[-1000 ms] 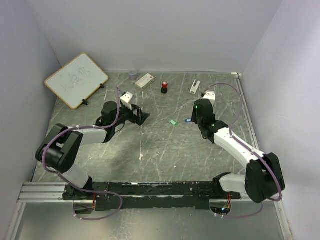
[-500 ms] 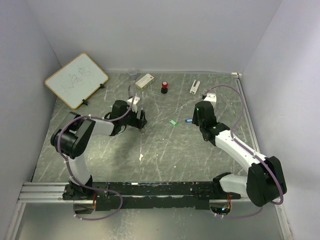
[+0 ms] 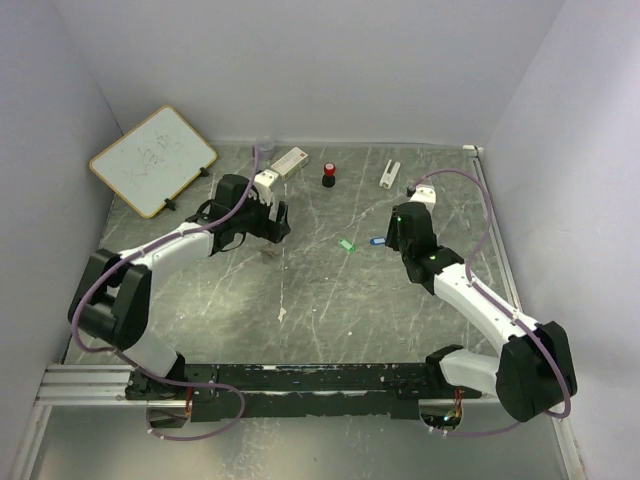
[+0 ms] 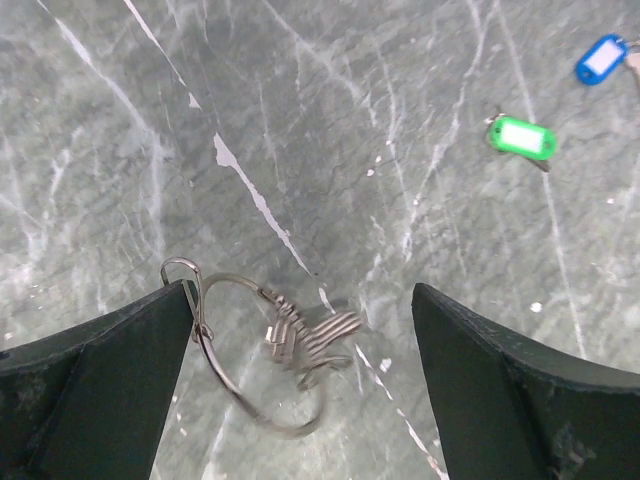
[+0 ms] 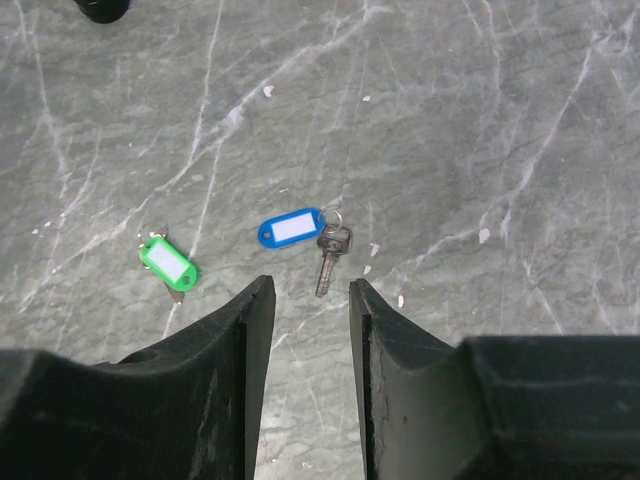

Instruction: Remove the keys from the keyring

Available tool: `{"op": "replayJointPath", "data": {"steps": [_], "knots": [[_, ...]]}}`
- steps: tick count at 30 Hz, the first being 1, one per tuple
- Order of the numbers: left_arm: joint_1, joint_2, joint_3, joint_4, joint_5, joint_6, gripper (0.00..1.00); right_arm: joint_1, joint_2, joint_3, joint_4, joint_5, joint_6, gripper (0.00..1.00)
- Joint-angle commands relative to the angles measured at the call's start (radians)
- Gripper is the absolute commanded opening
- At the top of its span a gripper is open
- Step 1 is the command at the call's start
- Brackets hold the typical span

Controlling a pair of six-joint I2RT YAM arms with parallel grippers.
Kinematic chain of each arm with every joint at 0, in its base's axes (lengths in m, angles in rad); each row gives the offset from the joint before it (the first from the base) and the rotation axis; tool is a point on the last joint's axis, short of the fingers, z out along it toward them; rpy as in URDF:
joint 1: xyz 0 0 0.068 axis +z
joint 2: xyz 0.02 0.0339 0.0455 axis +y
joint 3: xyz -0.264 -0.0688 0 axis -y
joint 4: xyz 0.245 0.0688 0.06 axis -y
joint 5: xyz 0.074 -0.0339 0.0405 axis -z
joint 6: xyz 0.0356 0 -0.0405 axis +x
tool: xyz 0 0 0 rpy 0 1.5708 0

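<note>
keyring [image 4: 285, 335] hangs from one of the wide left jaws — keys [image 5: 326, 262] well apart.

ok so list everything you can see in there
keyring: one, silvery wire, hanging from one of the left fingers, small metal pieces bunched on it
green-tagged key: one, mid-table, apart from the keyring
blue-tagged key: one, beside the green one, ahead of the right fingers
whiteboard: one, white, wood frame, far left
cup: one, clear, far edge
white box: one, beside the cup
knob: one, black, red cap, far centre
white piece: one, right of the knob
left gripper: black, open wide
right gripper: black, narrowly open
</note>
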Motion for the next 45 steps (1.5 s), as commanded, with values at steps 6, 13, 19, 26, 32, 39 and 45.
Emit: {"op": "replayJointPath", "data": {"steps": [6,13,19,26,32,39,45], "knots": [[-0.005,-0.08,-0.018,-0.004,0.154,-0.007,0.99,-0.001,-0.071,-0.086,0.198,-0.327,-0.004,0.24],[-0.005,-0.115,-0.101,0.166,0.386,-0.03,0.99,0.001,-0.047,-0.072,0.378,-0.495,0.072,0.42],[-0.006,-0.178,-0.175,0.273,0.496,-0.016,1.0,0.038,0.09,0.035,0.444,-0.569,0.115,0.42],[-0.016,-0.221,-0.186,0.26,0.525,0.029,0.99,0.198,0.278,0.219,0.377,-0.464,0.049,0.38],[-0.025,-0.224,-0.201,0.272,0.506,0.037,0.98,0.279,0.406,0.354,0.342,-0.429,0.035,0.34],[-0.027,-0.221,-0.198,0.256,0.448,0.054,0.98,0.294,0.464,0.412,0.297,-0.442,0.04,0.31],[-0.028,-0.218,-0.203,0.275,0.403,0.046,0.98,0.312,0.484,0.399,0.285,-0.437,0.044,0.28]]}}
